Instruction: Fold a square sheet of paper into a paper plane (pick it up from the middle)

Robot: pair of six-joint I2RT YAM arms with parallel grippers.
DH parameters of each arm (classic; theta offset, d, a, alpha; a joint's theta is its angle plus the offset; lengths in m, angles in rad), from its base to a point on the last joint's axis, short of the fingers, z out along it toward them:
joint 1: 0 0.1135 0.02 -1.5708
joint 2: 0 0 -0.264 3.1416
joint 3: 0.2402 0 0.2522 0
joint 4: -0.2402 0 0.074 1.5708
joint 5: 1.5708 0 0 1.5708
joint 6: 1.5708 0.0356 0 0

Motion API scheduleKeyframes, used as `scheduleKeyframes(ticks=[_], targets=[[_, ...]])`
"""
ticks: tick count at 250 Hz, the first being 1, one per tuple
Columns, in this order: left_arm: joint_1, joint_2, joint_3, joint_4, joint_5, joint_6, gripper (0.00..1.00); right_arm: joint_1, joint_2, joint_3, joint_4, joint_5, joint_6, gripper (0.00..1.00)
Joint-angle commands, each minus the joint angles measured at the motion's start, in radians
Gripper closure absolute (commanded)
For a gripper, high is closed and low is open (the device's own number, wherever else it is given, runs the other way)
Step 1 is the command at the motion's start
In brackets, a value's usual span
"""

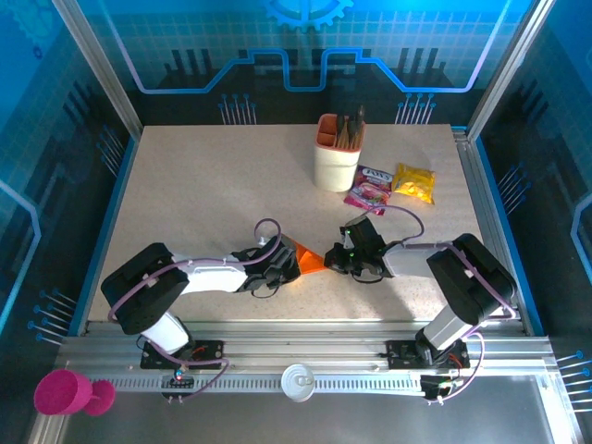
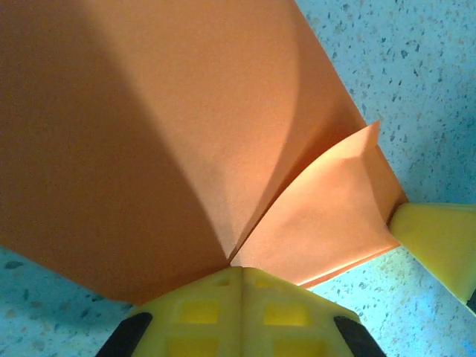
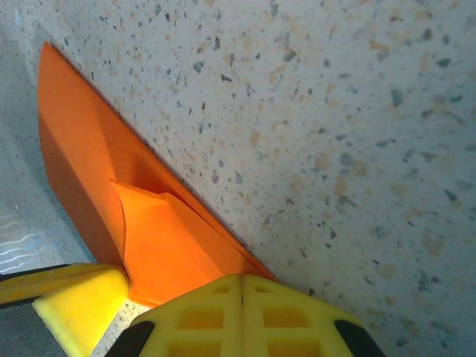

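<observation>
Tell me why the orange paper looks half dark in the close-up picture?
It's shadow, not another colour. Left wrist view: a big curved shadow darkens the left of the orange paper, while its right side is brightly lit. Right wrist view: the paper looks mostly bright, the speckled table sharp. Top external view: the arms cast soft shadows on the table.

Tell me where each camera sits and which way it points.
Top external: above and behind the arms, looking down at the table; both arms show, left gripper and right gripper meeting at the orange paper.
Left wrist: on the left arm, looking along its closed yellow fingers at the paper.
Right wrist: on the right arm, looking past its closed fingers across paper and table.
Shared: both wrist views catch the paper and the other gripper's yellow finger.
</observation>
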Motion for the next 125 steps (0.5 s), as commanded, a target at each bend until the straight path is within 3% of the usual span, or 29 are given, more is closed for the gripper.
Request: scheduleKeyframes(ticks=[1,53,125], targets=[[0.005,-0.015,0.034,-0.142,-0.018,0.069,1.0,-0.016,0.034,-0.044,-0.009,0.032,0.004,1.0],[0.002,-0.031,0.169,-0.189,0.054,0.181,1.0,-0.024,0.04,-0.082,-0.006,0.048,0.006,1.0],[-0.015,0.086,0.272,-0.138,0.13,0.173,1.0,-0.024,0.056,-0.098,0.007,0.05,0.025,1.0]])
